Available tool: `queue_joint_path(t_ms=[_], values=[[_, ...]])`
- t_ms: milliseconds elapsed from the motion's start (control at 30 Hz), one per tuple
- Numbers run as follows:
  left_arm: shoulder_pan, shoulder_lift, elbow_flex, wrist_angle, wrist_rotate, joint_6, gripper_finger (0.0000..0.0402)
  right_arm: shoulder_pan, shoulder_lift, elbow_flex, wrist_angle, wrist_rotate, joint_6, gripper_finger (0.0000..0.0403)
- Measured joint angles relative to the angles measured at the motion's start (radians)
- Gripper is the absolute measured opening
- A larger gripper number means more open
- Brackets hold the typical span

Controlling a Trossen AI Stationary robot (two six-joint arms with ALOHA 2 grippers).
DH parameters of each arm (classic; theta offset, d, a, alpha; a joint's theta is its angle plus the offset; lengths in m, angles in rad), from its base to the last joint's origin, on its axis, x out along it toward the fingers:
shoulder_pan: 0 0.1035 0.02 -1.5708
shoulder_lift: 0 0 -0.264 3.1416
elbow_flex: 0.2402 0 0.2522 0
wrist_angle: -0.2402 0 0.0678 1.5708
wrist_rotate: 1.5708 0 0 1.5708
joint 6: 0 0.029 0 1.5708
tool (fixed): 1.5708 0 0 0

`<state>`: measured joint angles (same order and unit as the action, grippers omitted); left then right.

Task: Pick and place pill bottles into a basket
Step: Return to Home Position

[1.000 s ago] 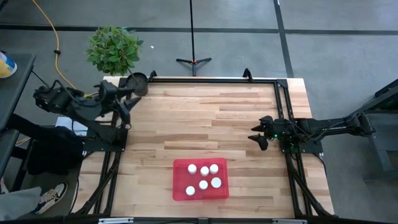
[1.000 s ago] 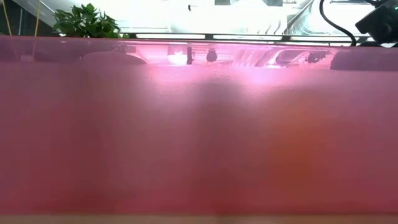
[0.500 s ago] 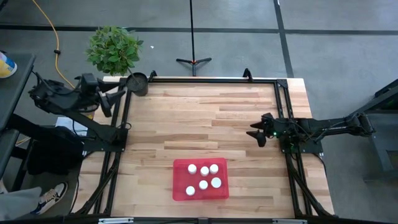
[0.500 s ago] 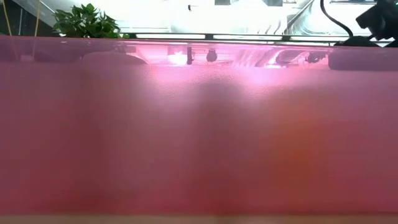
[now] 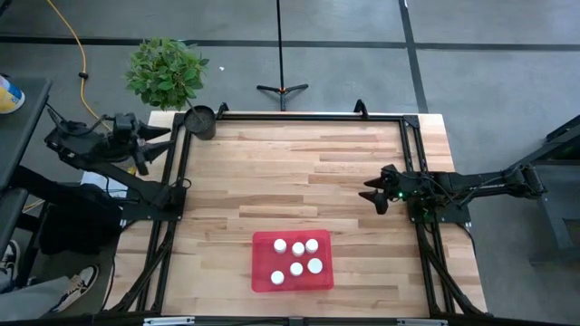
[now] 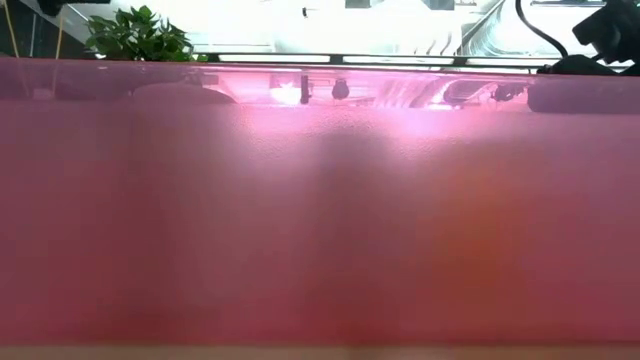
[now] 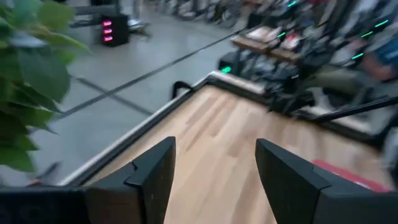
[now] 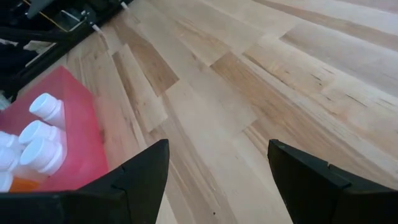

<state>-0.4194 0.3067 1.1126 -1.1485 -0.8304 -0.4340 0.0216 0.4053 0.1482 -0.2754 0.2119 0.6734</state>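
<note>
The red basket (image 5: 292, 261) lies flat on the wooden table near its front edge. Several white-capped pill bottles (image 5: 298, 247) stand upright inside it; the right wrist view shows at least five of the caps (image 8: 38, 132) and an orange body (image 8: 18, 184). In the low view the basket's pink wall (image 6: 320, 200) fills the picture. My left gripper (image 5: 163, 138) hangs open past the table's far left corner, nothing between its fingers (image 7: 214, 146). My right gripper (image 5: 371, 195) hovers open over bare wood near the right edge, also holding nothing (image 8: 217, 146).
A dark round pot (image 5: 200, 119) sits at the far left corner with a leafy plant (image 5: 166, 71) behind it. Black frame rails (image 5: 308, 116) run along the table's sides. A stand (image 5: 282, 89) is on the floor beyond. A shoe (image 5: 77, 285) shows at the lower left.
My left gripper has drawn back from beside the pot toward and past the table's left edge, sinking a little, its fingers the same distance apart. The basket and bottles have not moved.
</note>
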Motion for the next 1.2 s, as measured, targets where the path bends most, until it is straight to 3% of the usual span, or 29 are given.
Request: queue_joint_path(t_ms=[100, 267, 433, 867, 1200], values=[[0.000, -0.104, -0.074, 0.093, 0.068, 0.049, 0.0255, 0.000, 0.000, 0.000, 0.002, -0.013, 0.002, 0.0263], [0.000, -0.297, -0.250, 0.361, 0.268, 0.215, 0.0255, 0.000, 0.000, 0.000, 0.004, -0.016, 0.003, 0.0263], [0.010, -0.279, -0.330, 0.467, 0.367, 0.290, 0.0255, 0.000, 0.000, 0.000, 0.014, -0.016, 0.008, 0.0263], [0.020, -0.299, -0.549, 0.787, 0.456, 0.307, 0.0255, 0.000, -0.001, 0.001, 0.034, -0.022, 0.009, 0.0263], [0.020, -0.298, -0.771, 1.060, 0.413, 0.340, 0.0255, 0.000, -0.001, 0.000, 0.037, -0.030, 0.007, 0.0263]])
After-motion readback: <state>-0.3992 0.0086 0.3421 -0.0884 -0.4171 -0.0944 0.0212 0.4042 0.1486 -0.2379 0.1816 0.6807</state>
